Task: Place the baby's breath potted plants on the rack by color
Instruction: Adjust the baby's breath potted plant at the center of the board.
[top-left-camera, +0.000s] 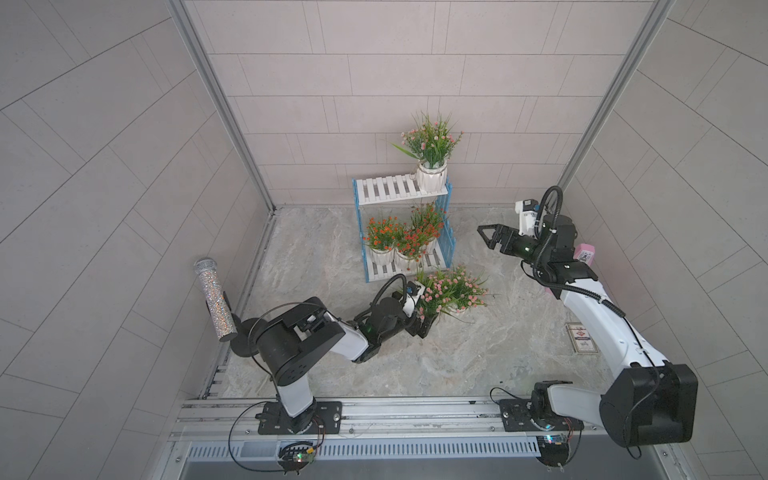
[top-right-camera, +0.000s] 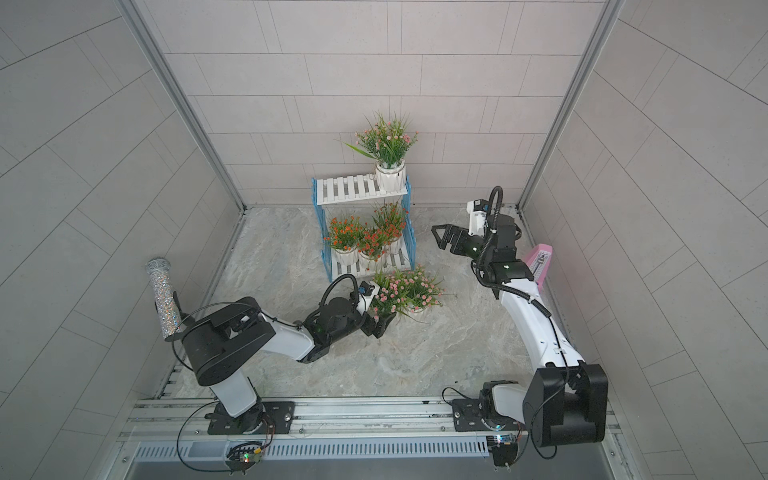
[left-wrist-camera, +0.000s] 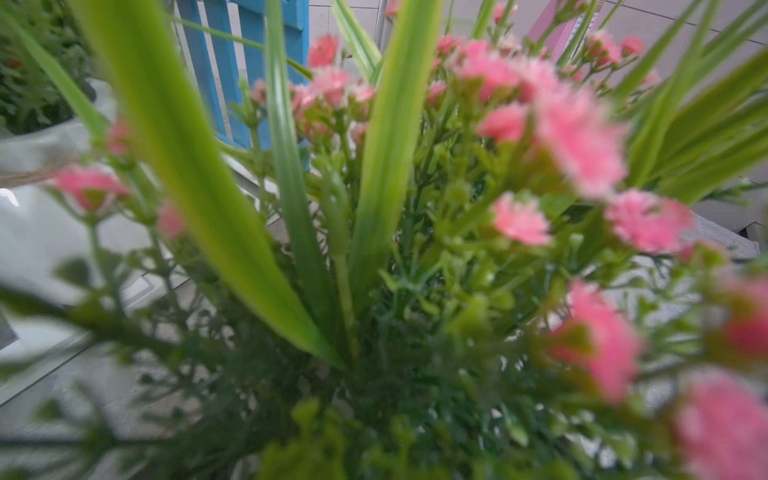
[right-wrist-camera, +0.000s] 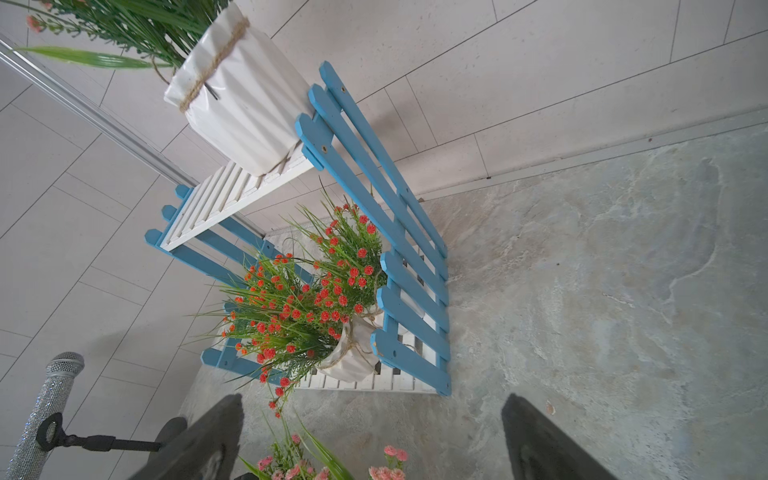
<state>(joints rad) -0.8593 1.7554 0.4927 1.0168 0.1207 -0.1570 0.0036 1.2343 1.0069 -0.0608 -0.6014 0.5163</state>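
The rack (top-left-camera: 388, 189) stands at the back against the wall. One pink baby's breath plant (top-left-camera: 432, 166) sits at the right end of its top shelf. Three red-orange plants (top-left-camera: 405, 237) crowd the lower shelf (right-wrist-camera: 357, 382). More pink plants (top-left-camera: 451, 291) stand on the floor just in front of the rack. My left gripper (top-left-camera: 426, 326) is low at their near-left side, fingers spread wide and half under the foliage. In the left wrist view, pink blossoms (left-wrist-camera: 577, 137) and leaves hide the jaws. My right gripper (top-left-camera: 488, 235) hovers open and empty right of the rack, its fingers (right-wrist-camera: 208, 440) framing bare floor.
A glittery microphone (top-left-camera: 214, 299) on a black stand is at the left wall. A pink metronome (top-left-camera: 584, 253) sits behind my right arm by the right wall. A small printed card (top-left-camera: 582, 338) lies on the marbled floor. Tiled walls enclose three sides.
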